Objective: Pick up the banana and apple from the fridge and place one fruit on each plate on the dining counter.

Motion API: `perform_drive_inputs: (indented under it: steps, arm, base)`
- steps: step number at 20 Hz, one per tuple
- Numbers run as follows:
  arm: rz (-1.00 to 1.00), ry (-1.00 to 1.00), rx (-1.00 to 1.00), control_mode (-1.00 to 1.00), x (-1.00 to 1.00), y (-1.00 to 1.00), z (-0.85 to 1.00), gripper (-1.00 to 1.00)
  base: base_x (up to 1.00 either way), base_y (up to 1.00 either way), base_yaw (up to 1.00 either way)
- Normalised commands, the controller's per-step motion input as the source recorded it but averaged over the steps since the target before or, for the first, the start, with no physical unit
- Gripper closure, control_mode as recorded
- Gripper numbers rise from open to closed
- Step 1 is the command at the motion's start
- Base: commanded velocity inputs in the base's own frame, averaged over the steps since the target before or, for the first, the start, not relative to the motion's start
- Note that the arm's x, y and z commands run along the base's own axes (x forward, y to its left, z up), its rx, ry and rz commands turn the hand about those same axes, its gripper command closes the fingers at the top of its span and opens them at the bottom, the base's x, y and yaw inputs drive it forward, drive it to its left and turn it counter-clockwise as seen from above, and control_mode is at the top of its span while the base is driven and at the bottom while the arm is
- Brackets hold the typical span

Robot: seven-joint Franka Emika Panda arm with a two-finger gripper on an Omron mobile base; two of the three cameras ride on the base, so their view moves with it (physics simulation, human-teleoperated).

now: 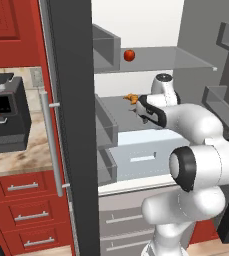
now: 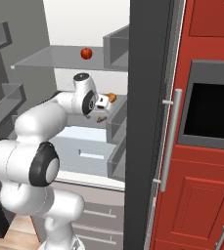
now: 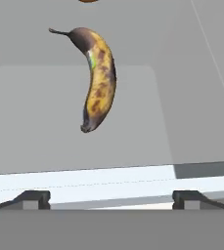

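The banana (image 3: 99, 78) lies flat on the middle shelf (image 3: 45, 127) of the open fridge (image 1: 73, 125), in the hand view up at about 12 o'clock from the fingertips, well apart from them, stem end toward 11 o'clock and blunt tip toward 6. It looks light, a little soft and easily bruised, its brown-spotted skin smooth enough to slip under a hard pinch. I would take it across the thick middle of the curve, where the body is widest and the weight balances, not by the thin stem.

The apple (image 1: 129, 55) sits alone on the upper shelf, at about 12 o'clock above the arm in the left base view: round, glossy and firm, likely to roll if nudged.

The hand (image 3: 111, 197) is spread wide and empty, its two tips far apart at the bottom of its own view, over the pale front edge of the shelf. The arm reaches forward into the fridge at middle-shelf height, forearm near level, wrist bent so the hand looks down along the shelf. An orange-brown lump (image 2: 111, 97) lies just beyond the wrist.
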Motion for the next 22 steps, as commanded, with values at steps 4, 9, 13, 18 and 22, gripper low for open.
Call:
perform_drive_inputs:
  steps: [4,9,13,18,22]
  arm:
    - [0.0,0.0,0.0,-1.0,0.39,-0.04,-0.12,-1.0]
    - [0.0,0.0,0.0,-1.0,0.52,0.0,-0.07,-1.0]
    - [0.0,0.0,0.0,-1.0,0.35,0.0,-0.06,-1.0]
    - [0.0,0.0,0.0,-1.0,0.44,0.0,-0.25,-1.0]
    - [0.0,0.0,0.0,-1.0,0.38,0.0,-0.28,-1.0]
  base:
    - [0.0,0.0,0.0]
    - [0.0,0.0,0.0]
    - [0.0,0.0,0.0]
    - [0.0,0.0,0.0]
    - [0.0,0.0,0.0]
